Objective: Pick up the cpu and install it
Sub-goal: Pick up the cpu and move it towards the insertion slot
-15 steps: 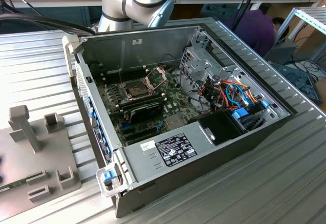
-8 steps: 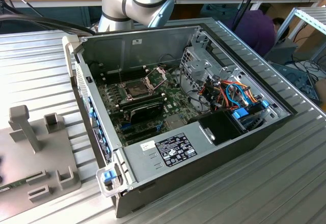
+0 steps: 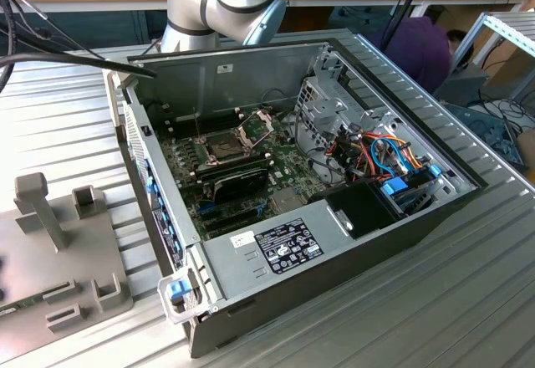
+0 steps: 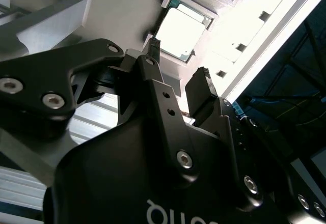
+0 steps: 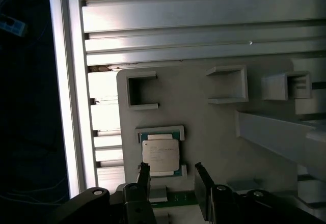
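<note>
The cpu [image 5: 160,155] is a small square chip with a dull silvery top, lying flat in a raised corner holder on the grey fixture plate [image 5: 214,132]. It shows in both wrist views, pale and bright in the second wrist view as the cpu [image 4: 178,33]. My gripper [image 5: 171,169] is open above the plate, and its two black fingertips stand apart just short of the chip's near edge. Nothing is between the fingers [image 4: 204,79]. In the exterior view the open computer case [image 3: 292,184] shows the dark socket [image 3: 226,145] with its metal frame [image 3: 257,123] hinged up.
The grey fixture plate [image 3: 58,276] with upright brackets lies on the ribbed aluminium table [image 3: 468,301], at the exterior view's left of the case. Cables, a drive cage and a power supply [image 3: 284,247] fill the case. A person in a purple top [image 3: 418,46] sits behind.
</note>
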Robot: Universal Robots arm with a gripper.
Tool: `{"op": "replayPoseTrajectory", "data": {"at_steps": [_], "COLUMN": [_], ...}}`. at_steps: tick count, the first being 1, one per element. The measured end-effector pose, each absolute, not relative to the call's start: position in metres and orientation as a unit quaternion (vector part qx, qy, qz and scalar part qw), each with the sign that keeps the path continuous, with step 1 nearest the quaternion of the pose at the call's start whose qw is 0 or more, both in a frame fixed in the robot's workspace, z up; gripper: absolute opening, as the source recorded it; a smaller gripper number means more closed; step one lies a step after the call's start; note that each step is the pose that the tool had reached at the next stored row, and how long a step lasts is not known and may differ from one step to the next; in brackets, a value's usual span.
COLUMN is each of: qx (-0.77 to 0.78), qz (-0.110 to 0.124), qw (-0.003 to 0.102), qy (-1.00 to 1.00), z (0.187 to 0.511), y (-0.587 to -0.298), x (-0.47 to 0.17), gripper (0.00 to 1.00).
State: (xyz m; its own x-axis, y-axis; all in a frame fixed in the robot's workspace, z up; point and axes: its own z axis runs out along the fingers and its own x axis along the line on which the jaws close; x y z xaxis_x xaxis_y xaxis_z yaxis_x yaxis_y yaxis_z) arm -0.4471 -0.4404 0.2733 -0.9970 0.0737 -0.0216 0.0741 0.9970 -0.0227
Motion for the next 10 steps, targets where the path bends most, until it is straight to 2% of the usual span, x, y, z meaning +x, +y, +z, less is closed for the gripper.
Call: {"op": "replayPoseTrajectory", "data": {"at_steps": [10], "qx": [0.037], "qz": [-0.012], "qw": [0.01], "qy": [0.999], "z": [0.2717], "y": [-0.4404], "x": [-0.4471], "gripper": [0.48]}}
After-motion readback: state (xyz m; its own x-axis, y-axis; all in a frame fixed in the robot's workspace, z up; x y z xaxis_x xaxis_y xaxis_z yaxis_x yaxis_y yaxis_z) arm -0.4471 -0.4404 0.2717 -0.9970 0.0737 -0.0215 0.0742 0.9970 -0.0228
